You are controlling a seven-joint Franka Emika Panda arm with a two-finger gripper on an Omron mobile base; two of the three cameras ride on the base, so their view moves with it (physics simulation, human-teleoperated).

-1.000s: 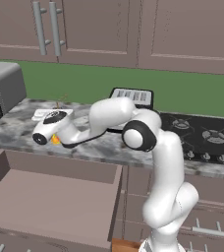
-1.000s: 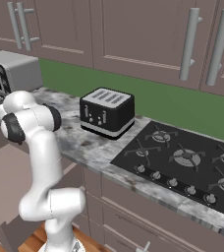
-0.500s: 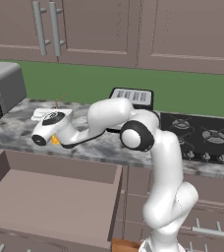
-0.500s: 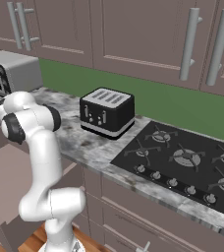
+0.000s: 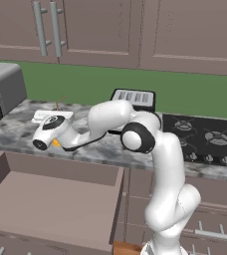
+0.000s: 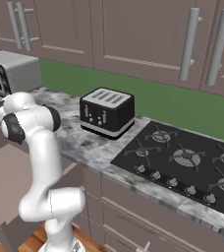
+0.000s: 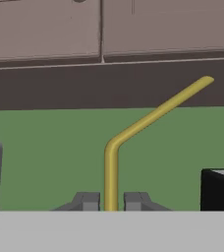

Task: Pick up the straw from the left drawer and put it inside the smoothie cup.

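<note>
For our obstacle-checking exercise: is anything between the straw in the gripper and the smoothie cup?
Nothing visible. The gripper holds the straw, and the smoothie cup peeks out as a yellow sliver right beside the hand, mostly hidden by it.

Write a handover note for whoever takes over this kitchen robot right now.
Hand: shut on the thin tan-orange straw with a bent end, which rises between the finger tips.
The wide brownish-mauve wooden drawer stands open below the counter; its bottom shows bare.
The hand hangs over the grey marble counter, above the drawer's back edge.
A bit of yellow shows under the hand; I cannot tell if it is the cup.
Done: straw picked up.
Left: put it in the smoothie cup.
</note>
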